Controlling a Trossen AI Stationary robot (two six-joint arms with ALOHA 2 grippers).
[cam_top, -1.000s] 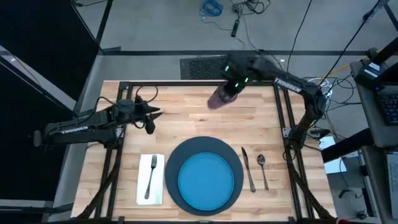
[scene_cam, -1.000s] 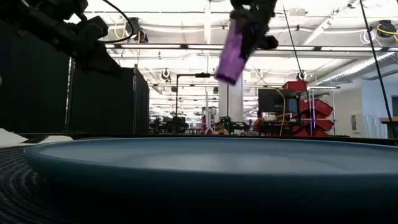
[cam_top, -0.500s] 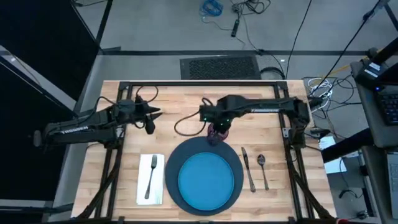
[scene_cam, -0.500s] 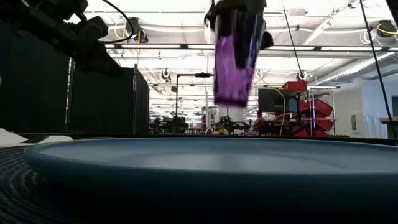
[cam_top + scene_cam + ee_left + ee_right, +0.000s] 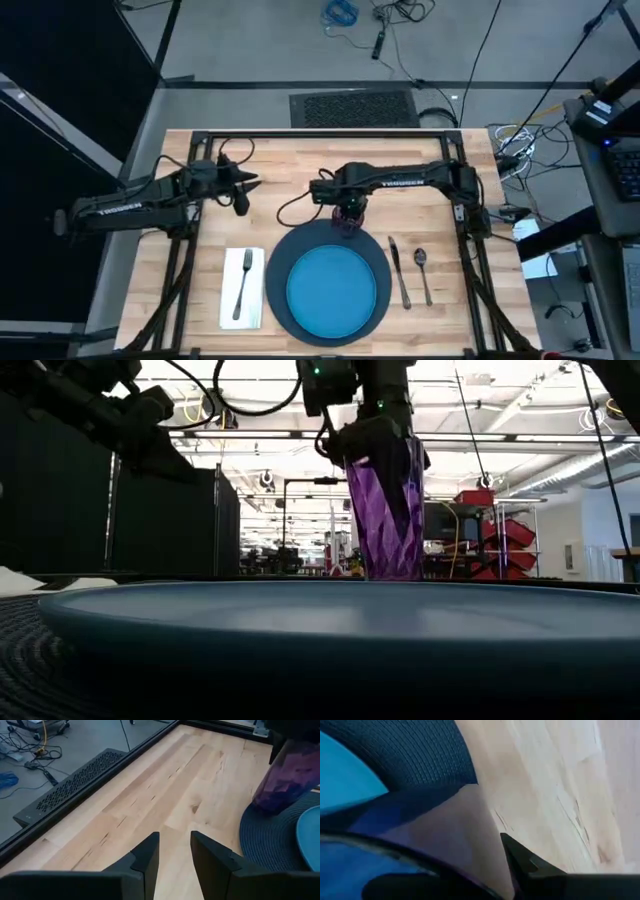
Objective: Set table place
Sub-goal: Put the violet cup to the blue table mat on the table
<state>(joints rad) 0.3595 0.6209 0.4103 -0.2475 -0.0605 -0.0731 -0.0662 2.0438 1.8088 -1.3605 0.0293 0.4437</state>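
1. Taking the large dark navy round woven disc [image 5: 275, 262] as landmark: the small purple faceted plastic cup [image 5: 347, 216] stands upright at the disc's far rim, toward the right-arm side. Its base is on or just at that rim; the exact footing cannot be made out.
2. The right gripper [image 5: 346, 208] is directly over the cup and comes at it from above. Its fingers pinch the cup near the mouth, as the low view shows, with the cup's long axis vertical beneath them.
3. That is the relation the next move turns on: the cup hangs straight below the fingers, its base at disc level, so I judge that spreading the fingers and lifting straight up would leave it standing.
4. The left gripper [image 5: 246, 183] waits over the pale wooden plank desk [image 5: 290, 165], well beyond the disc's far-left side, fingers a little spread and empty. The right arm is plainly the nearer one.
5. On the disc sits the smaller bright blue round plate [image 5: 331, 286]. Left of the disc lies the metal fork [image 5: 241, 285] on the white napkin [image 5: 229, 300]; right of it lie the metal knife [image 5: 399, 273] and the metal spoon [image 5: 423, 272].
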